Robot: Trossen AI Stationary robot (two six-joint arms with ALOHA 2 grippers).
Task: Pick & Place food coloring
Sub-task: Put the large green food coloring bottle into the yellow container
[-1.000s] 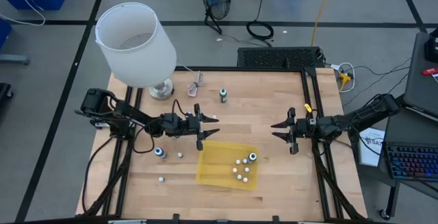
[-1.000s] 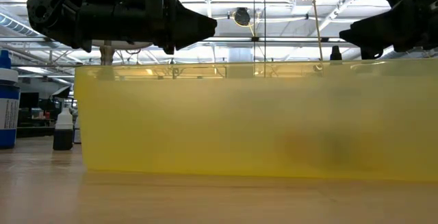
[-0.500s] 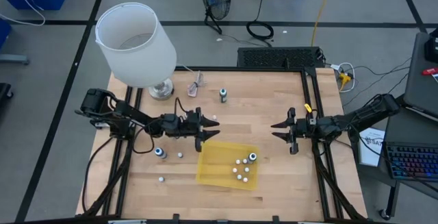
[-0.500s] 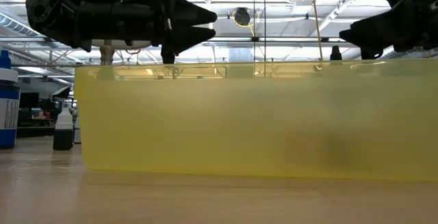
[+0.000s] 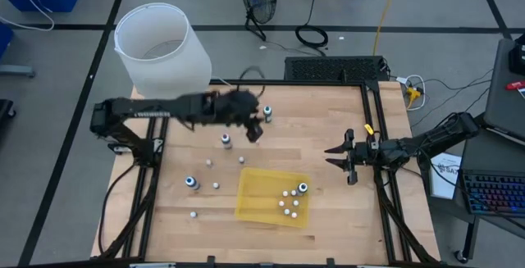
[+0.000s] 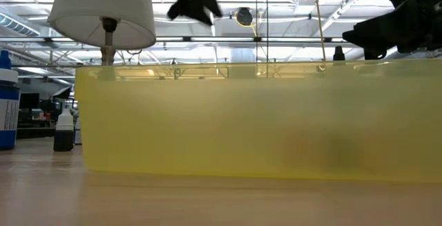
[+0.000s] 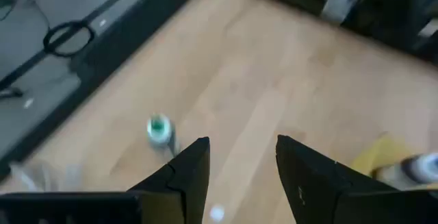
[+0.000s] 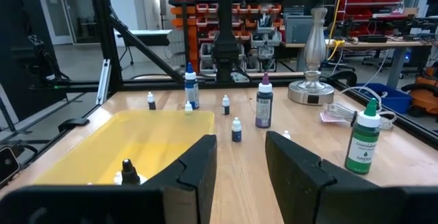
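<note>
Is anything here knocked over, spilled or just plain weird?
Nothing looks spilled or broken. The food coloring bottles lie scattered over the table, only some in the yellow tray. Oddest is a lamp at a back corner. The left claw hovers open near the green-capped bottle; the right claw waits.

The left arm stretches across the table, its left gripper (image 5: 256,129) parted and empty; the right gripper (image 5: 339,156) hovers, parted too.
</note>
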